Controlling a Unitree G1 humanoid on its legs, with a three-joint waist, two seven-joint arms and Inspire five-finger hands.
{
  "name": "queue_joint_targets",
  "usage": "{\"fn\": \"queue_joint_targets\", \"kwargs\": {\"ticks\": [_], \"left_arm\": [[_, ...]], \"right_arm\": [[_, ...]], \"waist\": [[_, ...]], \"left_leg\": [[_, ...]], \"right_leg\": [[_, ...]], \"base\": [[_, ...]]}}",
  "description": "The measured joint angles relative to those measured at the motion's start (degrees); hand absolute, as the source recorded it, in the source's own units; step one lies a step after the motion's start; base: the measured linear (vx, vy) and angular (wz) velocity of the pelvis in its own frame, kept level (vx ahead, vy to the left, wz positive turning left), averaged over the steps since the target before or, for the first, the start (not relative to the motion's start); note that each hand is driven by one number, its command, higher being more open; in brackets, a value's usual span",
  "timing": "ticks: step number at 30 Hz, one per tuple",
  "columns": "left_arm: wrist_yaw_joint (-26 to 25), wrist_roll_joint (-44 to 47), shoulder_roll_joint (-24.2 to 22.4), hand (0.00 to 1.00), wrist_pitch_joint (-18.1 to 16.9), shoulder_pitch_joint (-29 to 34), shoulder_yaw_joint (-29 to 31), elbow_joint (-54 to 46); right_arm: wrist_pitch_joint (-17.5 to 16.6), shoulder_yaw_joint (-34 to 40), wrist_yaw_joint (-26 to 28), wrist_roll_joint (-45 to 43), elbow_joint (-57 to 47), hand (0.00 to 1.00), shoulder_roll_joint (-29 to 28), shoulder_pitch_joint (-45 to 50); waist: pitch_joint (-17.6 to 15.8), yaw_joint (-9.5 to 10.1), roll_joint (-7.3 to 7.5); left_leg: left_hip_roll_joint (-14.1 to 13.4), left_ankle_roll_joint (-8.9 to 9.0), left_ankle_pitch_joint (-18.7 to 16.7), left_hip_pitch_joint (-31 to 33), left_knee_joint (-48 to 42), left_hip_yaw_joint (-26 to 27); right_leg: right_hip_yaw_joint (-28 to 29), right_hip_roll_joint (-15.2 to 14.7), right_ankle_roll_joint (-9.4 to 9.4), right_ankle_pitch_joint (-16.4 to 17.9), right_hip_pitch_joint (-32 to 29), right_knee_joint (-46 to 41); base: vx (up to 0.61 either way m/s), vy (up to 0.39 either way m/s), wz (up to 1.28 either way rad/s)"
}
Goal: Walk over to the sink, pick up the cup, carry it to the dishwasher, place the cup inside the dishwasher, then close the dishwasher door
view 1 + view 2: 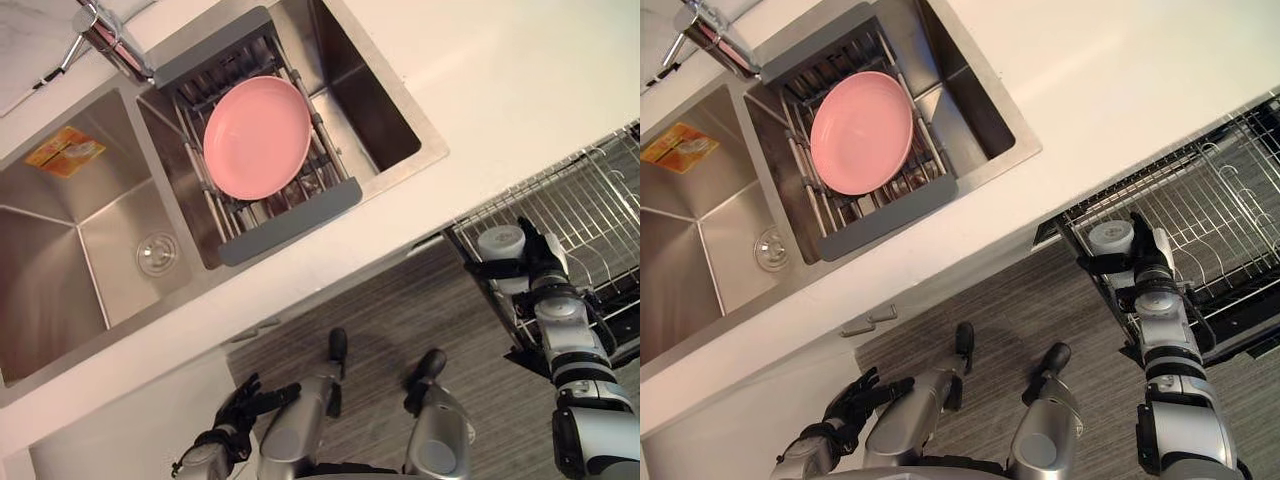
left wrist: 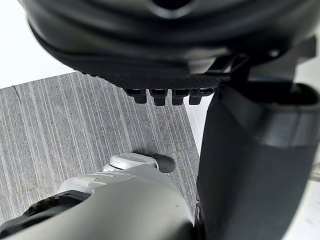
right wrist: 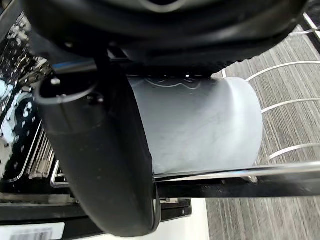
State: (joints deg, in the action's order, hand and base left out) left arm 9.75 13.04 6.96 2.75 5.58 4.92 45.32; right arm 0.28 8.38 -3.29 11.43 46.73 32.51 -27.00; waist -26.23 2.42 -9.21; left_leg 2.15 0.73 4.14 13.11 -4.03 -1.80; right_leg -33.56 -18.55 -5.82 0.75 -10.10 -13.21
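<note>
A white cup (image 1: pixel 500 243) lies on its side under my right hand (image 1: pixel 540 262), whose fingers are opening to let it go. It is at the far left corner of the pulled-out wire rack (image 1: pixel 590 215) of the open dishwasher, at the right. In the right wrist view the cup (image 3: pixel 200 125) sits against the palm with the thumb (image 3: pixel 100 150) across it, just above a rack wire (image 3: pixel 240 172). My left hand (image 1: pixel 235 410) hangs low at the lower left with relaxed fingers, holding nothing.
A double steel sink (image 1: pixel 80 230) is set in the white counter (image 1: pixel 500 80) at the upper left. A pink plate (image 1: pixel 257 137) rests on a drying rack (image 1: pixel 290 220) over one basin. The faucet (image 1: pixel 110 40) stands behind it. Grey wood floor (image 1: pixel 400 320) lies below the counter.
</note>
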Motion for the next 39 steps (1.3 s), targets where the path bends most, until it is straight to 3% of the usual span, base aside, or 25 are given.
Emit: {"fn": "queue_joint_targets", "kwargs": {"ticks": [7, 12, 15, 20, 23, 24, 30, 32, 36, 39], "left_arm": [[-0.8, -0.08, 0.04, 1.0, -0.05, 0.01, 0.17, 0.27], [-1.21, -0.74, 2.33, 1.0, 0.78, 0.14, 0.53, 1.64], [-2.54, -0.77, 2.59, 1.0, 2.28, 0.55, 2.28, 4.45], [-4.65, -0.78, 2.59, 1.0, 4.09, 1.01, 2.42, 7.34], [-5.98, -0.61, 2.02, 1.0, 4.41, 1.33, 2.41, 8.83], [-6.44, -0.28, 1.6, 1.0, 4.36, 1.58, 2.51, 9.06], [-8.25, 1.63, 1.09, 1.0, 4.17, 2.55, 2.65, 9.66], [-8.41, 1.45, 0.62, 1.0, 4.3, 2.55, 2.84, 9.95], [-8.18, 0.02, -0.49, 1.0, 4.69, 2.76, 4.92, 9.81], [-8.15, -0.72, -0.42, 1.0, 5.18, 2.82, 4.26, 9.79]], "right_arm": [[-0.24, 0.22, -8.95, 6.39, -4.97, 1.0, -2.01, 3.63], [-1.93, 0.39, -13.59, 12.61, -14.23, 1.0, -8.1, 11.18], [-4.08, 1.51, -15.26, 12.89, -21.52, 1.0, -11.69, 17.75], [-7.51, 3.92, -14.68, 5.47, -30.82, 1.0, -16.3, 26.52], [-10.83, 4.79, -11.68, -5.47, -36.25, 1.0, -19.74, 30.09], [-12.47, 5.02, -9.39, -12.67, -39.13, 1.0, -21.44, 31.04], [-19.58, 5.37, -1.52, -31.39, -49.56, 1.0, -25.88, 33.15], [-21.82, 6.59, 0.61, -36.44, -53.09, 1.0, -26.64, 33.35], [-22.49, 5.44, 7.13, -44.82, -57.8, 1.0, -27.68, 32.58], [-21.35, 0.64, 14.77, -49.06, -58.08, 1.0, -27.79, 31.78]], "waist": [[0.0, -0.25, 0.62], [1.89, -0.58, 3.9], [5.3, -2.25, 6.24], [9.93, -3.68, 7.97], [11.6, -4.71, 8.17], [11.96, -4.96, 8.12], [13.45, -4.79, 7.73], [13.8, -4.84, 7.16], [14.27, -4.8, 6.44], [14.67, -4.7, 6.31]], "left_leg": [[-0.03, 0.18, -0.16, -2.08, -0.02, 0.72], [-1.7, 0.96, -1.32, -5.01, -0.02, 3.08], [-3.0, 1.2, -2.23, -6.22, -0.03, 4.46], [-4.76, 1.91, -3.5, -8.75, -0.08, 6.65], [-5.69, 2.48, -4.16, -10.45, -0.07, 7.19], [-6.11, 2.77, -4.36, -11.21, -0.02, 7.3], [-7.21, 3.18, -4.54, -11.07, 0.39, 7.29], [-8.29, 3.02, -4.72, -10.79, -0.54, 11.26], [-7.33, 2.39, -5.13, -10.02, -2.14, 13.04], [-5.88, 2.07, -5.06, -11.13, 0.1, 13.16]], "right_leg": [[2.15, 0.23, -0.05, 0.03, 1.94, 0.47], [4.6, 2.24, -0.23, -0.12, 4.06, 2.36], [5.46, 3.95, -0.02, -0.62, 5.34, 4.65], [7.13, 6.26, 0.14, -1.14, 7.71, 7.56], [7.34, 7.48, 0.17, -1.22, 9.82, 9.15], [7.35, 8.08, 0.24, -1.29, 10.8, 9.87], [5.74, 9.93, 0.97, -2.68, 13.31, 14.21], [3.78, 9.54, 0.88, -2.63, 14.36, 14.41], [1.99, 7.75, -0.02, -2.69, 14.87, 14.07], [1.32, 6.45, -0.88, -2.92, 15.58, 14.15]], "base": [[-0.01, -0.012, -0.02], [-0.04, -0.064, -0.29], [0.0, -0.073, -0.26], [0.07, -0.084, -0.27], [0.07, -0.08, -0.11], [0.04, -0.068, -0.04], [0.0, -0.055, 0.09], [0.02, -0.005, 0.41], [0.02, 0.084, 0.23], [0.0, 0.081, 0.15]]}}
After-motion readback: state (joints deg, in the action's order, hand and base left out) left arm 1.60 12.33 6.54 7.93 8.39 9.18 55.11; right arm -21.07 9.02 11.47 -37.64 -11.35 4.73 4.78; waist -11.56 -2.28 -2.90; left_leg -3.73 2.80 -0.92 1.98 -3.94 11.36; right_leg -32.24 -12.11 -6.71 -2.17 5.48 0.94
